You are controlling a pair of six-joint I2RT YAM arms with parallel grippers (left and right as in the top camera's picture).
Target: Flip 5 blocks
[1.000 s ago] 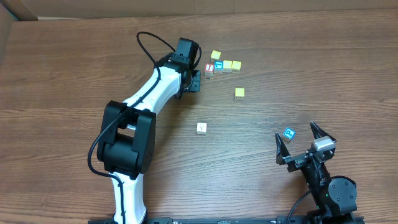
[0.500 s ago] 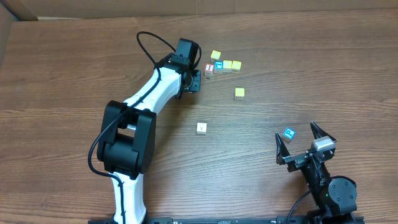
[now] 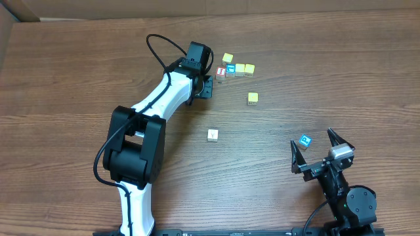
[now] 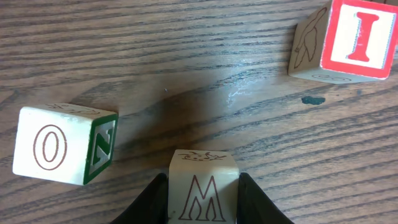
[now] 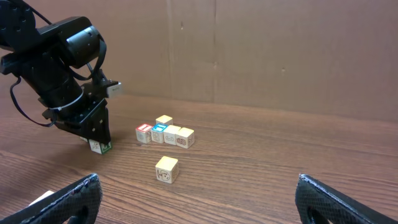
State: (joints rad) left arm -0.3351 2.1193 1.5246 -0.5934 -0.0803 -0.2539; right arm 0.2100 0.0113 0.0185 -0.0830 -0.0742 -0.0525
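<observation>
All unmoved — left end effector (image 3: 204, 88) clasps M block (image 4: 204, 191).

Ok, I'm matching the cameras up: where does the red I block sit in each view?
Overhead: red I block, left end of the upper cluster.
Left wrist: red I block, top right corner.
Right wrist: red I block, left end of the middle row.
Shared landmark: left gripper, closed on the M block.

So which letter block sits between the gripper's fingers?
The cream wooden M block, between the fingers of the left gripper; the cream O block and red-faced I block lie apart.
</observation>
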